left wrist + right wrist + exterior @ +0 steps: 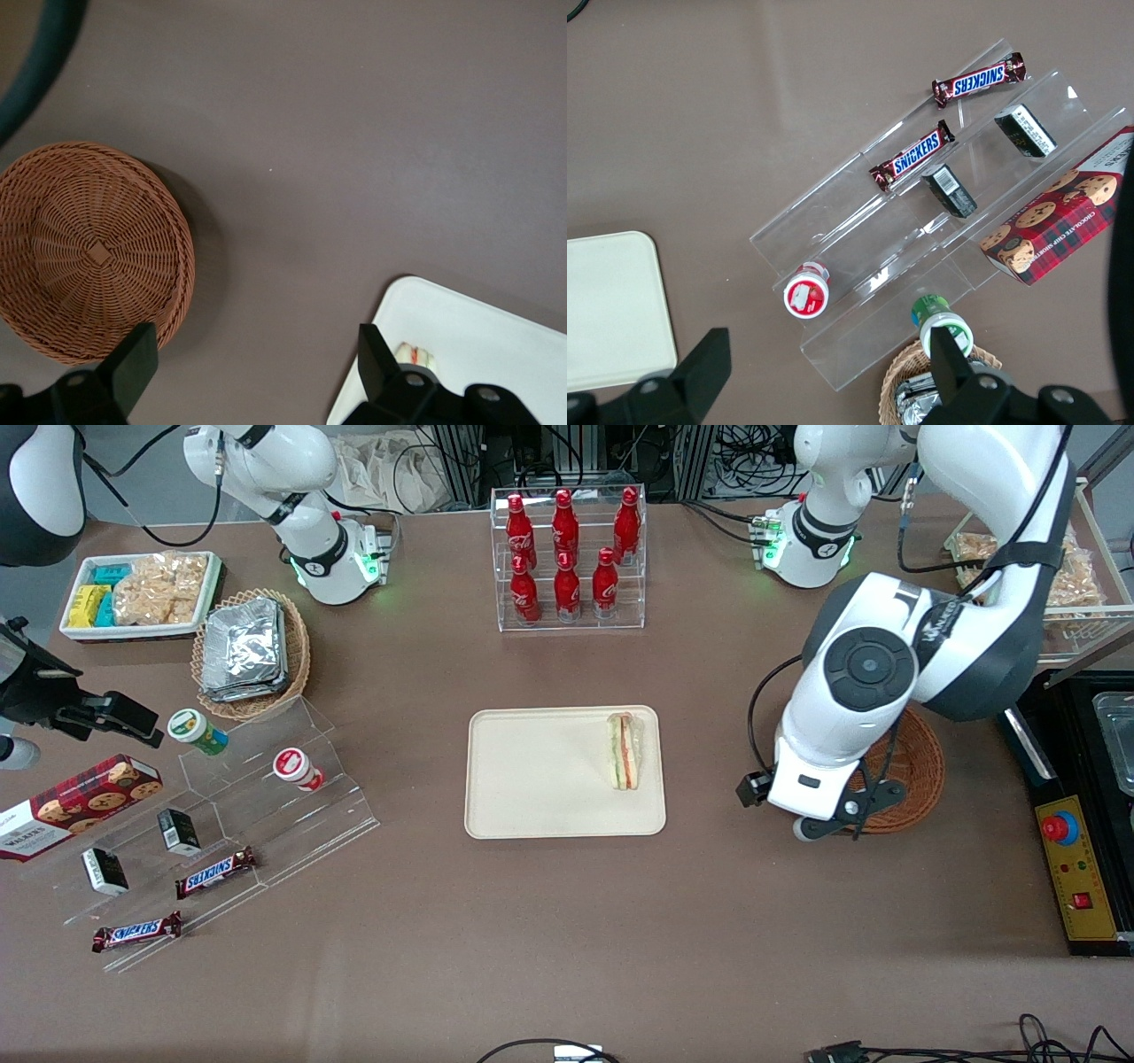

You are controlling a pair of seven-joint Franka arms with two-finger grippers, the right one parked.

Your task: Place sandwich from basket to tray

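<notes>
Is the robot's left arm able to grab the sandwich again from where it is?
Probably yes: the sandwich lies uncovered on the tray, and the open gripper hangs between tray and basket.

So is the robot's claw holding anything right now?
No, nothing. The gripper is open and empty, up between the basket and the tray. The sandwich already lies on the tray.

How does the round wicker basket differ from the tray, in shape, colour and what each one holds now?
The basket is round, the tray rectangular with rounded corners. The basket is woven brown wicker, the tray smooth and cream-beige. The basket holds nothing, while the tray holds the sandwich near its edge toward the working arm's end. Both sit flat on the brown table. The gripper hangs open above the table between them, holding nothing.
</notes>
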